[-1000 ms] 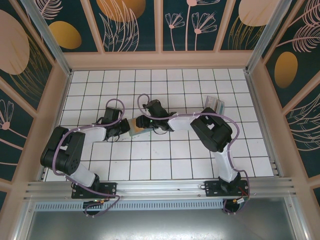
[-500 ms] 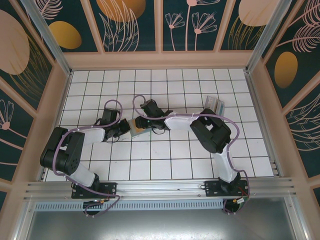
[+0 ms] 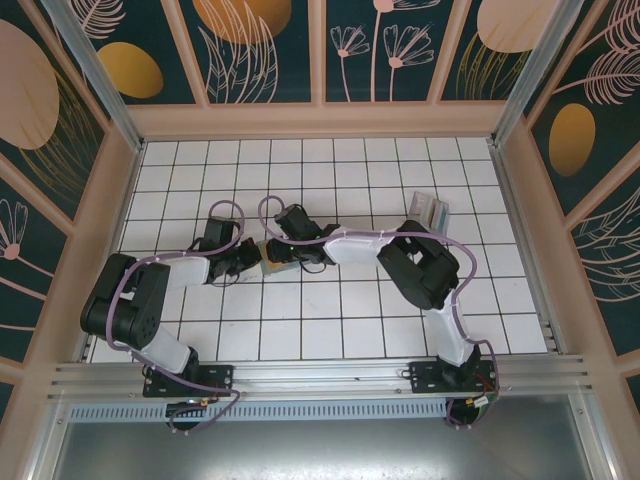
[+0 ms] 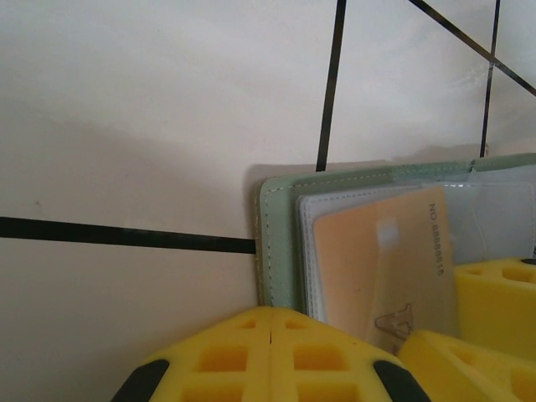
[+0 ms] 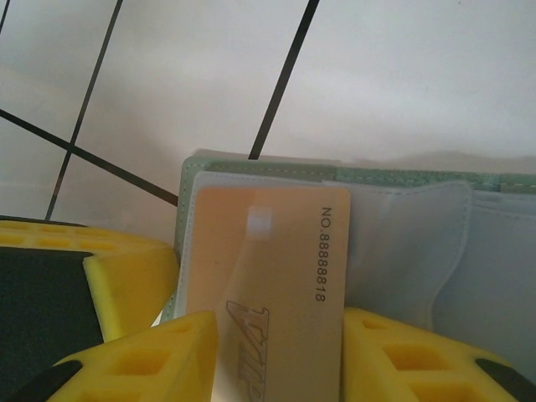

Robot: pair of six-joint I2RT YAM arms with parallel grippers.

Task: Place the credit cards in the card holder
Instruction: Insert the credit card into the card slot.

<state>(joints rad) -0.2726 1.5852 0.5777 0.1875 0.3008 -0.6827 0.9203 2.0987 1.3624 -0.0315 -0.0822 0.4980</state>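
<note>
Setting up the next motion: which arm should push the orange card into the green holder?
Right. The right gripper is part open over the tan-orange card, already entering the card holder. The left gripper rests closed at its edge.

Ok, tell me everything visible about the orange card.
The credit card is thin tan-orange plastic with a pale square, a partly hidden logo and NO.8888818 printed along one edge. It lies flat against the open card holder's clear sleeve, its near end between the right tool's yellow fingers. Whether it is inside the sleeve is unclear.
</note>
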